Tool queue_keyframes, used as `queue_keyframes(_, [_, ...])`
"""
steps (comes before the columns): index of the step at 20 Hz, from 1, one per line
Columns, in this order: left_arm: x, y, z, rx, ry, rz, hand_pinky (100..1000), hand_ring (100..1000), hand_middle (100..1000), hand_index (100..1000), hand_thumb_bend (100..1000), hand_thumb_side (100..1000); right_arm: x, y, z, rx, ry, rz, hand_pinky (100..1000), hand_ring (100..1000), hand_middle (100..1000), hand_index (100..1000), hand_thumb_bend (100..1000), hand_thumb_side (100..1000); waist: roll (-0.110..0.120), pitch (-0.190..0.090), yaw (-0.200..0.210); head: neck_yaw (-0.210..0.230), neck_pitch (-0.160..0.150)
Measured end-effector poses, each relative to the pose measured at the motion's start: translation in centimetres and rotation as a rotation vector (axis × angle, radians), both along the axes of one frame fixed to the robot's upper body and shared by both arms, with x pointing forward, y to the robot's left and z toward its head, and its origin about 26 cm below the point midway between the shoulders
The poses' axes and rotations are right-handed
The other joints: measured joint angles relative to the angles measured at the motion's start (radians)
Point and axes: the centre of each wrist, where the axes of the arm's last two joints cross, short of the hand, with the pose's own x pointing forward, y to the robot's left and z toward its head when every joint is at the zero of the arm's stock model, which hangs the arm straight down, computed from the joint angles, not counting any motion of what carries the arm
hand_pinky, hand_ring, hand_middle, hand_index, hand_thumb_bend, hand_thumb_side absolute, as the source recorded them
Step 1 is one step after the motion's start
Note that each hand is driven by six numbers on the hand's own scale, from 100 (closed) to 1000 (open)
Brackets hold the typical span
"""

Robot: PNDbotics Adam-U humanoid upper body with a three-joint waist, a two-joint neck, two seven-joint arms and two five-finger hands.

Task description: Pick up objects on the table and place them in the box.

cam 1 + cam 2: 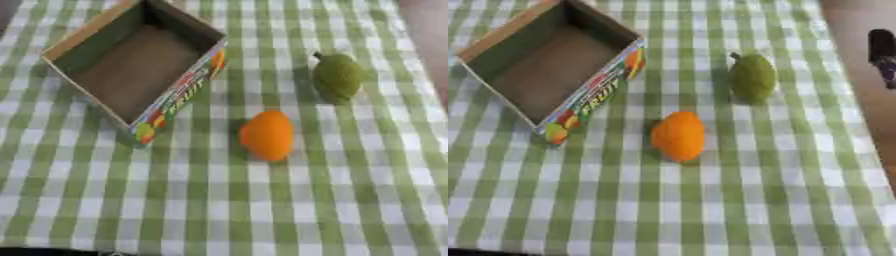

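On the green-checked cloth of the bench [350, 200], an empty cardboard box [592, 97] printed "FRUIT" sits upper left, a smooth orange [267, 135] at centre, a bumpy green pear-shaped fruit [337, 76] upper right; the right hand shows at the right edge.

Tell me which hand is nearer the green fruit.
Right. The right hand shows dark at the view's right edge, right of the green fruit; the left hand is out of view.
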Motion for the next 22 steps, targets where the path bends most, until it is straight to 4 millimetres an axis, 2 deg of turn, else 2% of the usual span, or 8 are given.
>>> queue_keyframes(9, [0.0, 0.0, 0.0, 0.007, 0.006, -0.003, 753, 725, 723, 860, 235, 432, 0.3, 1.3, 0.6, -0.24, 0.183, -0.091, 872, 100, 913, 950, 100, 213, -0.001, 0.0, 0.012, -0.012, -0.006])
queue_keyframes(15, [0.0, -0.1, -0.1, 0.013, 0.01, -0.009, 752, 725, 724, 860, 235, 433, 0.5, 2.0, 0.3, -0.392, 0.256, -0.032, 873, 100, 912, 950, 100, 219, -0.003, -0.001, 0.016, -0.019, -0.007])
queue_keyframes(22, [0.1, -0.3, -0.1, 0.016, 0.013, -0.022, 752, 724, 724, 860, 233, 435, 0.7, 2.8, -0.1, -0.468, 0.273, 0.071, 875, 100, 893, 952, 100, 267, -0.003, -0.002, 0.022, -0.027, -0.007])
